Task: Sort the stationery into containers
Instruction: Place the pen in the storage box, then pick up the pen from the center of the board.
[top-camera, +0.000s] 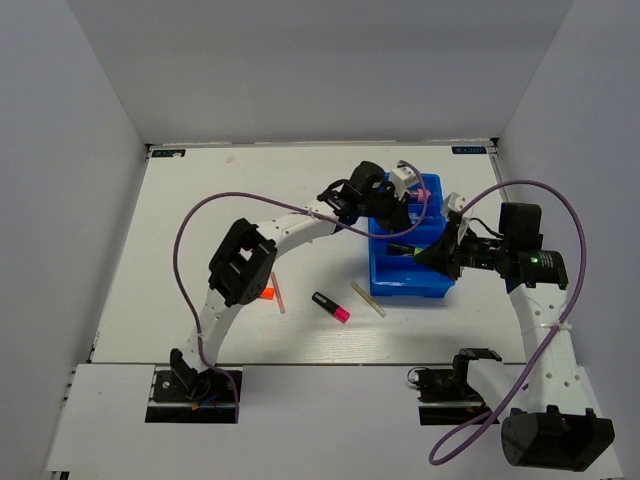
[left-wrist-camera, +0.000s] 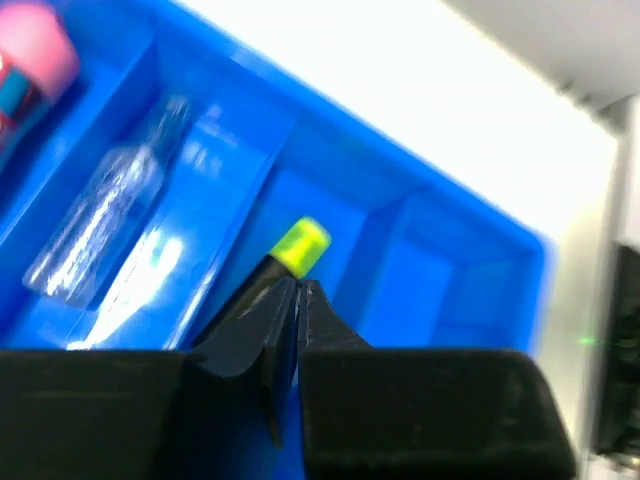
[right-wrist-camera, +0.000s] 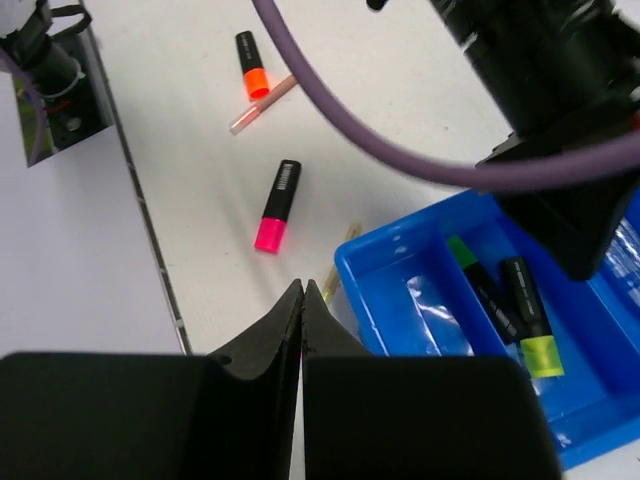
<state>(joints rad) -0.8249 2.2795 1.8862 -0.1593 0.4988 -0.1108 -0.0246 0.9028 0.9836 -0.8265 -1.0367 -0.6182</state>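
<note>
Top external view: the bright blue tray (top-camera: 392, 288) sits right of centre on the white bench (top-camera: 200, 200). On the bench left of it lie a pink-ended highlighter (top-camera: 331, 307), a thin pale stick (top-camera: 368, 299) just beside the tray's near-left corner, a second pale stick (top-camera: 280, 297), and an orange-ended highlighter (top-camera: 267, 293) partly hidden under the left arm (top-camera: 240, 265).

Left wrist view: the left pincer (left-wrist-camera: 297, 300) hangs over the tray, its tips almost touching, with only a slit between them and nothing in it. Just beyond the tips a yellow-ended highlighter (left-wrist-camera: 283, 262) lies in a compartment. A clear bottle (left-wrist-camera: 105, 220) lies in the next compartment over. A pink tube (left-wrist-camera: 35, 60) shows at the upper left edge, within the tray.

Right wrist view: the right pincer (right-wrist-camera: 302, 296) is pressed together and empty, over the bench by the tray's corner. A green-ended highlighter (right-wrist-camera: 478, 280) lies beside the yellow-ended one inside the tray.
</note>
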